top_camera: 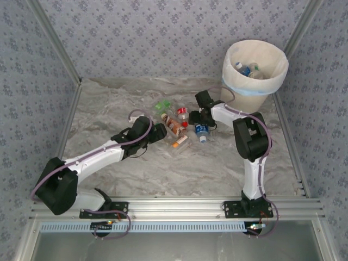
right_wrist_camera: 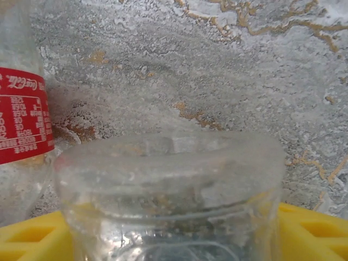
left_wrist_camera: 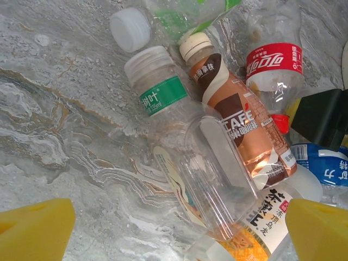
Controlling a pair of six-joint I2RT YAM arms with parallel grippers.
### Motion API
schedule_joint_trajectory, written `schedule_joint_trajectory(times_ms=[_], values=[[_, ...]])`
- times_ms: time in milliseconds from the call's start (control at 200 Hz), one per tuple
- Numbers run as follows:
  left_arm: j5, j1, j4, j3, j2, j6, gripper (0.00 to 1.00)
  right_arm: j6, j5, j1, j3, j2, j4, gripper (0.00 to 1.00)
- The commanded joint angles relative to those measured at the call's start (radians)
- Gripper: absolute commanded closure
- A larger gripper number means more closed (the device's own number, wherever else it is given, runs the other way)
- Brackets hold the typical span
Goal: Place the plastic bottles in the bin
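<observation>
Lying inside the bin [top_camera: 237,82] are several plastic bottles [top_camera: 249,70].

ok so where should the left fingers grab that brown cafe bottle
Probably across the upper body just below the cream cap, coming straight down from above. The cafe bottle lies flat on its side, and a clear bottle overlaps its base end, so the shoulder is the freest part.

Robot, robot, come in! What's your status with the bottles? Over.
Left end effector open over the bottle pile. Right end effector around a clear bottle, grip unclear. Red-label bottle right beside it. A few bottles already in the bin.
</observation>
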Motion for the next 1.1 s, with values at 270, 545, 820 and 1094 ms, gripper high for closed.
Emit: schedule_joint_trajectory(times_ms=[270,545,820,1094], values=[[-0.004,0.005,0.005,0.038,0.029,0.002,0.01,-0.005,0.049,0.012,-0.071,-0.107,0.083,0.36],[0.004,0.007,0.011,0.049,0.049,0.009,0.01,-0.022,0.06,0.014,-0.143,-0.238,0.165,0.4],[0.02,0.011,0.022,0.054,0.07,0.007,0.01,-0.059,0.03,0.015,-0.19,-0.361,0.24,0.43],[0.021,0.018,0.024,0.049,0.07,0.003,0.01,-0.09,-0.085,0.009,-0.188,-0.468,0.283,0.43]])
